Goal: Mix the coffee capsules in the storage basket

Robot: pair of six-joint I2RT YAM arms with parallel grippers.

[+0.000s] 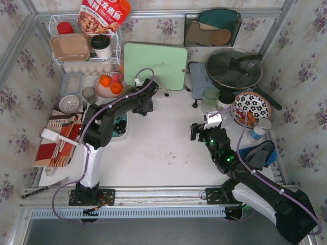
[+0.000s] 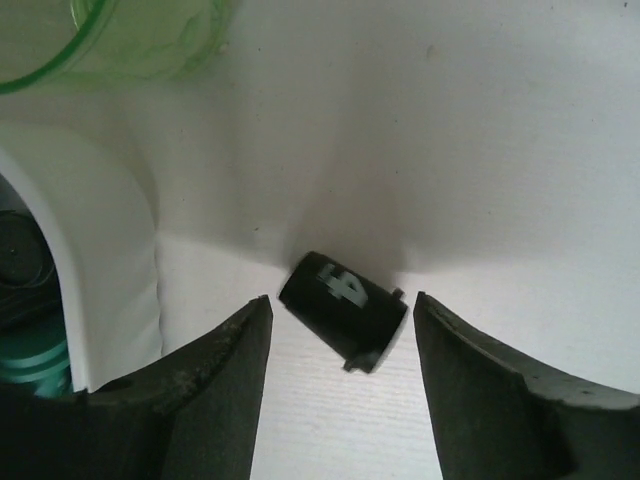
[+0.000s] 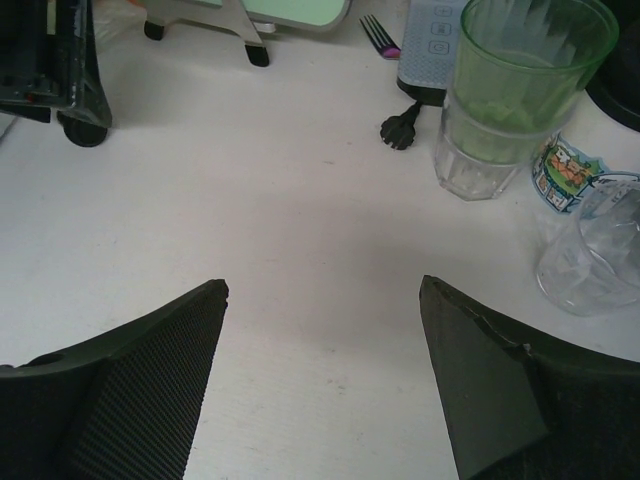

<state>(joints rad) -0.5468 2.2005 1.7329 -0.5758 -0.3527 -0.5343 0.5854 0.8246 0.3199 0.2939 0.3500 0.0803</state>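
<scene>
1. The right gripper (image 3: 322, 285) was found spread wide with nothing between its fingers, over bare white table (image 3: 300, 200) at the lower middle of the right wrist view.
2. The left gripper (image 2: 342, 297) was likewise found wide apart, with nothing clamped.
3. One black coffee capsule (image 2: 350, 315) was seen lying on its side on the table between the left fingers, outside the storage basket (image 2: 110, 270).
4. The basket's white wall was noted at the left edge of the left wrist view, with teal coffee capsules (image 2: 35, 360) inside.
5. A green cup (image 2: 120, 40) was recorded at the upper left, beyond the capsule.
</scene>
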